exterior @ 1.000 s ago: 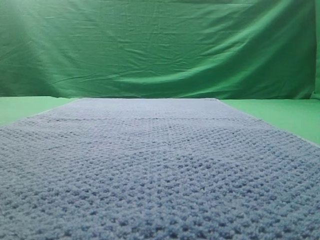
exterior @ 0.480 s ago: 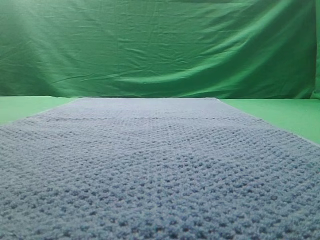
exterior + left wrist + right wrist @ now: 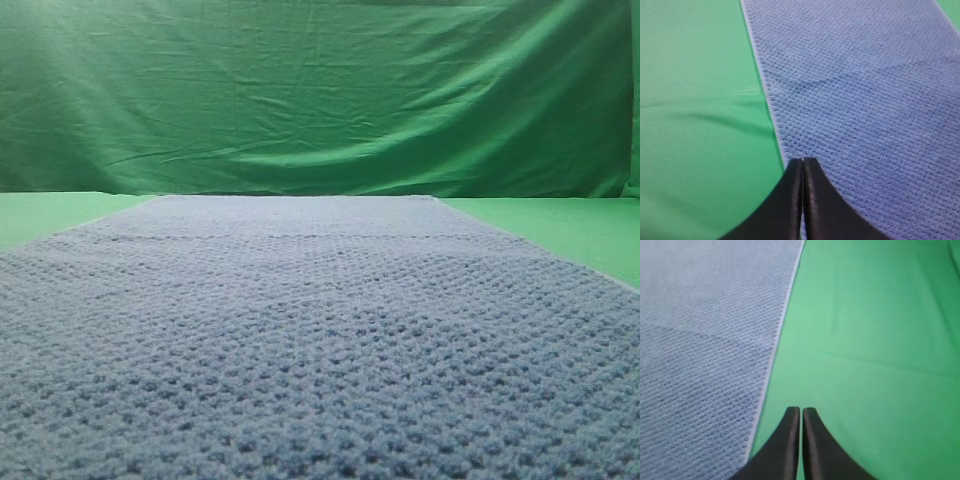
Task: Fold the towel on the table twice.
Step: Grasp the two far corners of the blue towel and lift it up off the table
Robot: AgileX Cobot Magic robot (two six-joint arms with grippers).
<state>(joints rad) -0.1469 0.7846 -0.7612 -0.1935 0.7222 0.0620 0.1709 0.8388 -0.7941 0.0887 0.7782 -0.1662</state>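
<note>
Left gripper point(image 3: 802, 161): in the left wrist view, at the bottom centre of the frame, the two dark fingers point(image 3: 790, 200) are being held pressed together, with nothing between them; the tips are being shown over the towel's left hem, and contact with the cloth cannot be told.

Right gripper point(image 3: 801, 410): in the right wrist view, at the bottom centre, the dark fingers point(image 3: 785, 445) are likewise being kept pressed together and are pinching nothing; the tips are being seen over green fabric, just to the right of the towel's hemmed edge.

Towel point(image 3: 320, 340): it is being shown spread flat and unfolded on the table, filling the lower half of the high view from the bottom edge up to the middle of the frame; a faint crease is running across it in the left wrist view.

Table point(image 3: 560, 225): its smooth green cover is being exposed as strips at the middle left and middle right of the high view.

Backdrop curtain point(image 3: 320, 90): wrinkled green cloth is being seen across the whole upper part of the high view, behind the table.
</note>
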